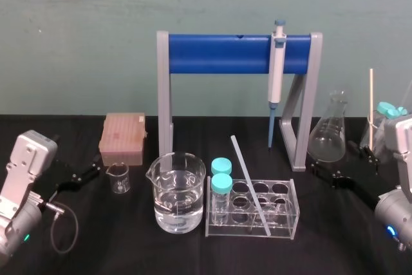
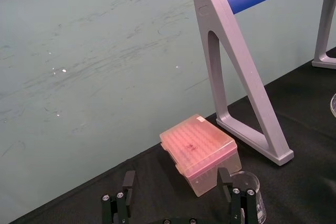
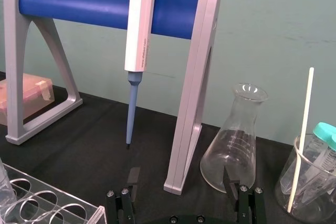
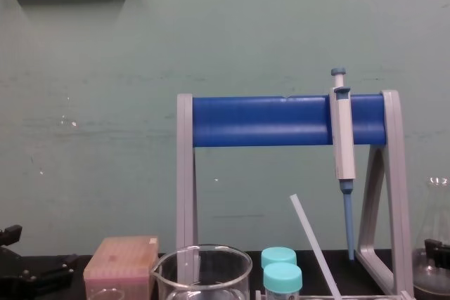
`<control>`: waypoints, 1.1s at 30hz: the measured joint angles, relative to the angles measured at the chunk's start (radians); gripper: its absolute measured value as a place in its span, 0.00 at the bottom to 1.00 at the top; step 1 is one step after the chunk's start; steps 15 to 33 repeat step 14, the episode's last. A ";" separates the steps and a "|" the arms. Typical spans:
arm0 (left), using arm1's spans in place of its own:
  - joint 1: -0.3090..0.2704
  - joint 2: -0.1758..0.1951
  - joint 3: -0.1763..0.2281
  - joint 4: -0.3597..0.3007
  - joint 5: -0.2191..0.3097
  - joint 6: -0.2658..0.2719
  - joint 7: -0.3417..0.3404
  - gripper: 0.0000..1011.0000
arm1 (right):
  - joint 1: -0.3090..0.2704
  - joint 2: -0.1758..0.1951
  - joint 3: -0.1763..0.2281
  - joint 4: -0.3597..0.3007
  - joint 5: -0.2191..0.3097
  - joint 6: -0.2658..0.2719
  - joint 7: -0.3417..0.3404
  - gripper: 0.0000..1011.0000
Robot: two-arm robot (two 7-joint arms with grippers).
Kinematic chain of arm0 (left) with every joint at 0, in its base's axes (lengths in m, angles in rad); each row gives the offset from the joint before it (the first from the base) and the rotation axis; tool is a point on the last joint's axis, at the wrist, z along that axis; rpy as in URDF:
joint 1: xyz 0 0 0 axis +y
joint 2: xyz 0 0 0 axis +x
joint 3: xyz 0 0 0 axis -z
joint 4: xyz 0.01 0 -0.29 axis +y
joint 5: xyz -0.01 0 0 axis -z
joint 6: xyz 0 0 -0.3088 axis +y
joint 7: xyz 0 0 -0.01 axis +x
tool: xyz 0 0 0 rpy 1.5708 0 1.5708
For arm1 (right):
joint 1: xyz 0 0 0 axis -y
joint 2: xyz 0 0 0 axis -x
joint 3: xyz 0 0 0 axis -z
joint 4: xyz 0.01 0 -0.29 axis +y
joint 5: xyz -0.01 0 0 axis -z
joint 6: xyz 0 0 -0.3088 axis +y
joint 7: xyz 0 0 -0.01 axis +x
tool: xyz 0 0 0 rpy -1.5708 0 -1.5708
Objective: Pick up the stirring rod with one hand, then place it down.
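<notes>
The stirring rod (image 1: 250,185) looks like smooth, translucent glass. The beaker (image 1: 193,178) and conical flask (image 1: 328,134) are clear, glossy glass, the test-tube rack (image 1: 238,231) clear glossy plastic. The pipette stand (image 1: 165,94) is matt plastic, the table's black cover (image 1: 129,249) matt.

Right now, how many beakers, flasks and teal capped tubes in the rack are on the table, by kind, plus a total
Beakers: 3 (large beaker, small beaker, far-right beaker)
Flask: 1
Teal-capped tubes in the rack: 2
Total: 6
</notes>
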 joint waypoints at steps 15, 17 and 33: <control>0.000 0.000 0.000 0.000 0.000 0.000 0.000 0.99 | 0.002 0.001 -0.002 0.001 0.002 -0.013 0.003 0.99; 0.000 0.000 0.000 0.000 0.000 0.000 0.000 0.99 | 0.002 0.001 -0.002 0.001 0.002 -0.013 0.003 0.99; 0.000 0.000 0.000 0.000 0.000 0.000 0.000 0.99 | 0.002 0.001 -0.002 0.001 0.002 -0.013 0.003 0.99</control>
